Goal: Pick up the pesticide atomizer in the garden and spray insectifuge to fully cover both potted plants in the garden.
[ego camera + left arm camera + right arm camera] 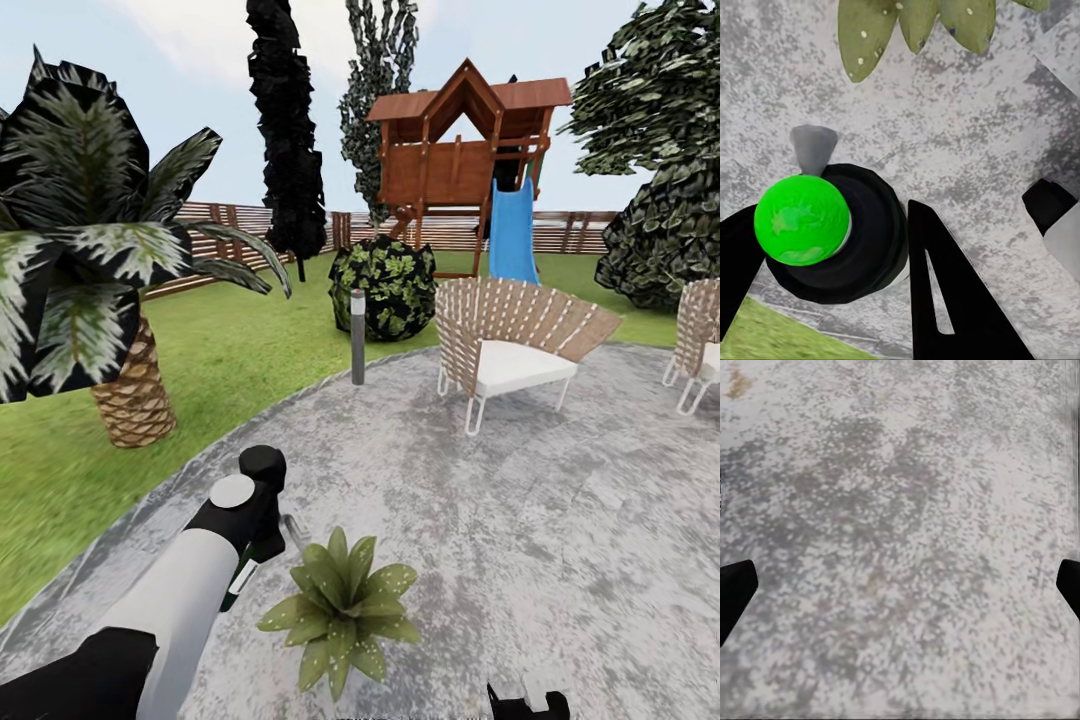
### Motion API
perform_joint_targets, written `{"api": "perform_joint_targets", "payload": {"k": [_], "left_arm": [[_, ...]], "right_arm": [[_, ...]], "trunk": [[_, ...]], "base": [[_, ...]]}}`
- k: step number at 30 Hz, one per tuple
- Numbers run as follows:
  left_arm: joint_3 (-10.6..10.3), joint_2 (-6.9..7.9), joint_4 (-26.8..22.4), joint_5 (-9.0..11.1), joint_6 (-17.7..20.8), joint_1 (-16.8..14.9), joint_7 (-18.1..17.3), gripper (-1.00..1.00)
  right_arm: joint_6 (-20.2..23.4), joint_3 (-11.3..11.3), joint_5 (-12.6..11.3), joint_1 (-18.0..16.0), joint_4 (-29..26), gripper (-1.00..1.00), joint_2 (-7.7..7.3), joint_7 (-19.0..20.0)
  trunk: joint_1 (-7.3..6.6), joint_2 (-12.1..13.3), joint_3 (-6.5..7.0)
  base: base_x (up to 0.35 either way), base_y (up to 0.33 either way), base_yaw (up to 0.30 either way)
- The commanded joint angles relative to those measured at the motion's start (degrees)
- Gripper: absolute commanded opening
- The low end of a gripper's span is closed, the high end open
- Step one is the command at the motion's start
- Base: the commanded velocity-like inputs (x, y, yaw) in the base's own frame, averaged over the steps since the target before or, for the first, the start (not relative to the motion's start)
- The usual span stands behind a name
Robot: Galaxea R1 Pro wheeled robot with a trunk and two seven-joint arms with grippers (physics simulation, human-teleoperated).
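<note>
Left gripper (832,247) closed on the spray bottle (832,232), nozzle beside the potted plant (343,608) on the patio (520,520), so spraying looks underway; right gripper (900,585) wide open, empty; second plant probably next, needs locating first.

The left arm (190,590) hides most of the bottle (238,582). The plant's (343,608) pot is hidden under its leaves. The right chair (700,345) is cut off.
</note>
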Motion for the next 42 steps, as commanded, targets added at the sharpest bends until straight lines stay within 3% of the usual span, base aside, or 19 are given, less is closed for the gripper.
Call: {"api": "perform_joint_targets", "payload": {"k": [1,6,11,17,24,39,42], "left_arm": [[-0.08,0.0,-0.03,-0.42,0.6,-0.01,-0.53,-1.0],[-0.09,0.04,2.22,-0.45,0.6,0.17,-0.53,-1.0],[-0.03,0.13,2.75,-0.46,0.59,2.58,-0.53,-1.0],[2.01,0.53,2.61,0.19,0.59,3.23,-0.53,-1.0],[1.96,1.11,1.81,0.18,0.76,1.26,-0.53,-1.0],[1.97,1.21,2.74,0.11,0.6,2.12,-0.53,-1.0],[2.02,1.26,2.75,0.2,0.54,5.88,-0.53,-1.0]], "right_arm": [[-0.19,0.28,0.07,-0.06,0.08,1.0,-0.02,-0.05],[-0.19,0.28,0.07,-0.06,0.08,1.0,-0.02,-0.05],[-0.19,0.28,0.07,-0.06,0.08,1.0,-0.02,0.0],[-0.19,0.28,0.07,-0.06,0.08,1.0,-0.02,-0.02],[-0.19,0.28,0.07,-0.06,0.08,1.0,-0.02,-0.05],[-0.19,0.28,0.07,-0.06,0.08,1.0,-0.02,-0.05],[-0.19,0.28,0.07,-0.06,0.08,1.0,-0.02,-0.05]], "trunk": [[-0.02,-0.02,-0.02],[-0.02,-0.02,0.13],[-0.02,-0.02,0.21],[-0.02,-0.02,0.22],[-0.02,-0.02,0.22],[-0.02,-0.02,0.22],[-0.02,-0.02,0.22]], "base": [[-0.092,0.29,-0.275],[-0.066,0.243,-0.276],[-0.005,0.029,-0.276],[0.0,0.001,-0.275],[0.0,0.0,-0.014],[0.166,0.151,-0.001],[0.076,0.053,-0.168]]}}
